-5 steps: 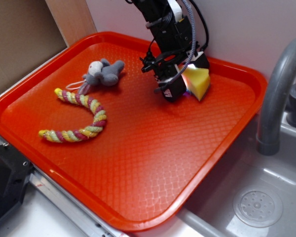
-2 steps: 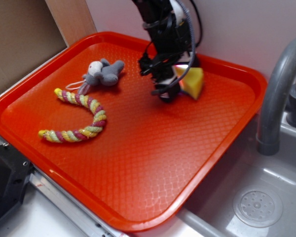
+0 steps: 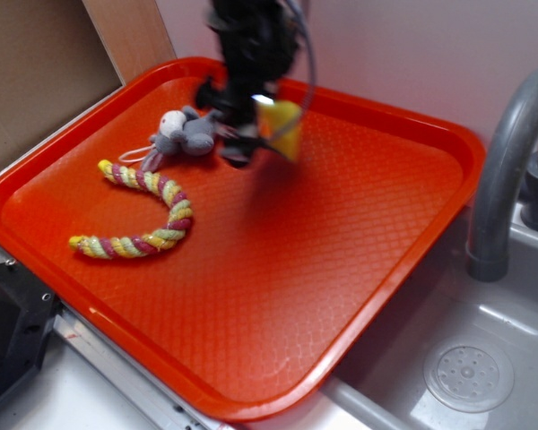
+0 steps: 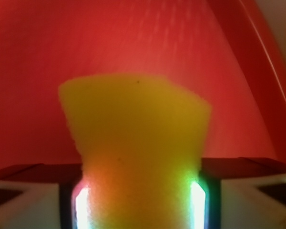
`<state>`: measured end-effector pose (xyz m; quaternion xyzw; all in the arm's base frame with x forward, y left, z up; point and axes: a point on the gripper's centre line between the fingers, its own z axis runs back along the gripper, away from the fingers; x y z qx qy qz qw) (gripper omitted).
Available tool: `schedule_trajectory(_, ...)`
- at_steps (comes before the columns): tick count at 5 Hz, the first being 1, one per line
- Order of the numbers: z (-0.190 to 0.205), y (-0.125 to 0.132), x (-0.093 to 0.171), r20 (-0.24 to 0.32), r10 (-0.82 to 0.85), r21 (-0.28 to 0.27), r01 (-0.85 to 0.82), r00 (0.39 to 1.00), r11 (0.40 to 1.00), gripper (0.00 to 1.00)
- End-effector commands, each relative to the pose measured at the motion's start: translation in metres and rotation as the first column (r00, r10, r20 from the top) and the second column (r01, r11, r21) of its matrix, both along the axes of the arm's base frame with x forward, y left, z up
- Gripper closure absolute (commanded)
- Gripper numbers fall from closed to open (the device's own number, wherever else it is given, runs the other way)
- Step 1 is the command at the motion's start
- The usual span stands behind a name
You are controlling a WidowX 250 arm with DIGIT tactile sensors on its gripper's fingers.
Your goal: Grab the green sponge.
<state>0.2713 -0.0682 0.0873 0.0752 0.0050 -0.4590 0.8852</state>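
A red tray (image 3: 341, 296) with a diamond-textured floor and raised rim is set on a pale counter (image 3: 63, 394) beside a grey sink (image 3: 484, 358). Two things are seen lying on the tray, both in its left half: a grey plush mouse (image 3: 186, 133) near the far rim and, just in front of it, a curved yellow-pink rope (image 3: 148, 210).

Pale wall (image 3: 430, 54); grey sink (image 3: 484, 358) and faucet (image 3: 507, 170); wooden board (image 3: 130, 36)
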Motion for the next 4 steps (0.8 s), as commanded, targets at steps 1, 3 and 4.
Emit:
schedule_trajectory(1, 0.070, -0.006, -0.039, -0.050, 0.448, -0.151, -0.450, 0.893, 0.880, 1.00)
schedule_trajectory(3, 0.095, -0.010, -0.046, -0.187, 0.783, -0.255, -0.799, 0.593, 0.544, 1.00)
schedule_trajectory(4, 0.091, -0.011, -0.045, -0.130, 0.777, -0.277, -0.775, 0.615, 0.567, 1.00)
